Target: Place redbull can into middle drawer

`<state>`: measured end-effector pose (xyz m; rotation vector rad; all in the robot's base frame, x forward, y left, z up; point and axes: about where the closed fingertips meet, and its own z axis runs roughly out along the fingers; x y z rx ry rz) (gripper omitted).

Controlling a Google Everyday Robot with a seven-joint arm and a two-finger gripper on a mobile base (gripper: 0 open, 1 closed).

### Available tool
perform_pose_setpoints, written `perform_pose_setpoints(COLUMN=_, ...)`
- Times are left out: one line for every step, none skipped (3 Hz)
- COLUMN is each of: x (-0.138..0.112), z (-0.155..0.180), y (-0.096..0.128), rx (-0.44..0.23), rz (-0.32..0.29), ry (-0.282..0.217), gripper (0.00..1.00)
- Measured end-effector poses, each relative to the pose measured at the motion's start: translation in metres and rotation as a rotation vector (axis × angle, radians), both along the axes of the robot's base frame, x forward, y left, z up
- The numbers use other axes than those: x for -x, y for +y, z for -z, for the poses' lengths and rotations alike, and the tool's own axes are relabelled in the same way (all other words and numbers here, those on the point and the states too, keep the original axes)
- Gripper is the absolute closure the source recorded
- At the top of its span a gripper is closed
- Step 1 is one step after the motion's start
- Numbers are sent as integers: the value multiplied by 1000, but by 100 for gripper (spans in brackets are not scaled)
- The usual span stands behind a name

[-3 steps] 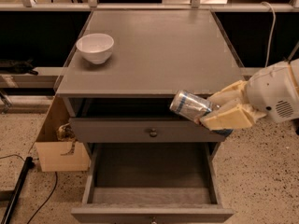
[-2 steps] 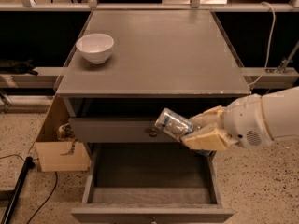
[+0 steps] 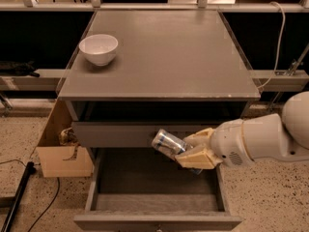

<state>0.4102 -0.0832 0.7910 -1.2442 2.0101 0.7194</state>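
Observation:
The redbull can (image 3: 166, 142) is silver and blue and lies tilted in my gripper (image 3: 187, 150), which is shut on it. The gripper reaches in from the right on a white arm (image 3: 260, 139). It holds the can in front of the flat grey drawer front (image 3: 111, 134) and just above the back of the middle drawer (image 3: 145, 180). That drawer is pulled out and shows a deep box with a bare grey floor. The can is in the air, above the drawer floor.
A white bowl (image 3: 98, 48) stands at the left on the grey cabinet top (image 3: 183, 57). A cardboard box (image 3: 62, 156) sits on the floor left of the cabinet. A black cable (image 3: 19, 197) lies at lower left. A white cable (image 3: 280, 42) hangs at the right.
The arm has moved left and down with the can. The can went from right of the flat drawer front to its middle, over the back of the open drawer.

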Motion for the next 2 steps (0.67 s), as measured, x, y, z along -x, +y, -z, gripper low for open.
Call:
perform_pose_setpoints(x=-15, z=42, y=3, rx=45, rz=-8, ry=58, gripper=100)
perform_pose_setpoints(x=-28, z=81, y=4, rx=81, rz=-13, ry=117, gripper=100)
